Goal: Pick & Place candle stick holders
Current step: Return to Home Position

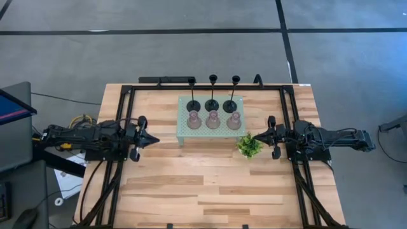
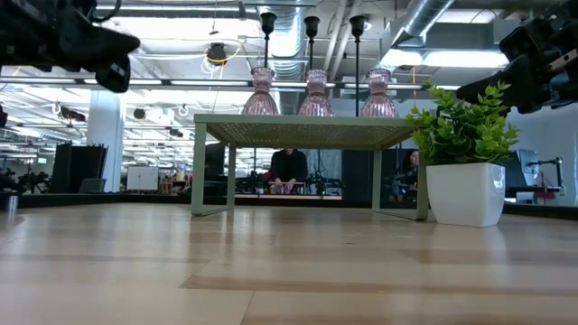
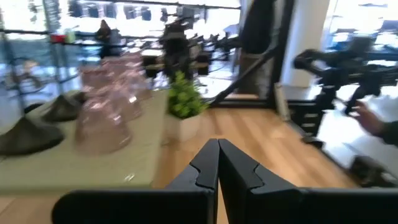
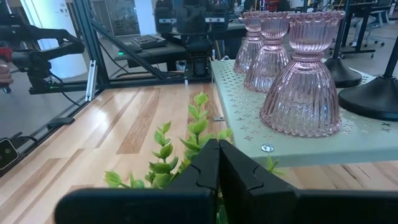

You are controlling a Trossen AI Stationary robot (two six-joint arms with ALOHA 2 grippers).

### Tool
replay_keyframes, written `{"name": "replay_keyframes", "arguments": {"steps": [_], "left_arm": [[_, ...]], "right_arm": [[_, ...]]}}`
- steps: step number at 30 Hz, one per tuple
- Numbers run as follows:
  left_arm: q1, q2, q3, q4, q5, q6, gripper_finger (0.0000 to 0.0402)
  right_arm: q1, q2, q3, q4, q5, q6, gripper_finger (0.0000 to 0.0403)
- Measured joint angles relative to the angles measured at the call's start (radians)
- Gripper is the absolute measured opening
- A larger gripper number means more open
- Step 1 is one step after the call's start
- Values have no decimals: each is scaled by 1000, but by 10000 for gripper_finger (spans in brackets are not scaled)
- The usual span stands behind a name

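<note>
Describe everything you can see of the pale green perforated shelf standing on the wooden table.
The pale green perforated shelf is a rectangular, metal-looking sheet with small star-like holes and a screw near its edge, raised level on legs at both ends over the wooden table. It stands at the table's far middle. Three black stemmed candle holders line its back, three pink ribbed glass holders its front. A small potted green plant stands close by one front corner.

An open-plan lab: exposed ceiling ducts [image 2: 417,20], grey floor [image 1: 191,16] (a person [image 2: 289,167] sits in the background).
</note>
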Motion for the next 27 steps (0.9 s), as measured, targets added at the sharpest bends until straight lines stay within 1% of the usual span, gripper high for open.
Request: {"name": "replay_keyframes", "arguments": {"steps": [3,15,22,27], "left_arm": [[0,1,-24,1,-49,2,7],[0,1,-112,29,-50,3,7],[0,1,-113,26,-50,36,7],[0,1,-113,37,-50,-10,7]], "right_arm": [[0,0,0,0,0,0,0],[0,0,0,0,0,0,0],[0,0,0,0,0,0,0],[0,0,0,0,0,0,0]]}}
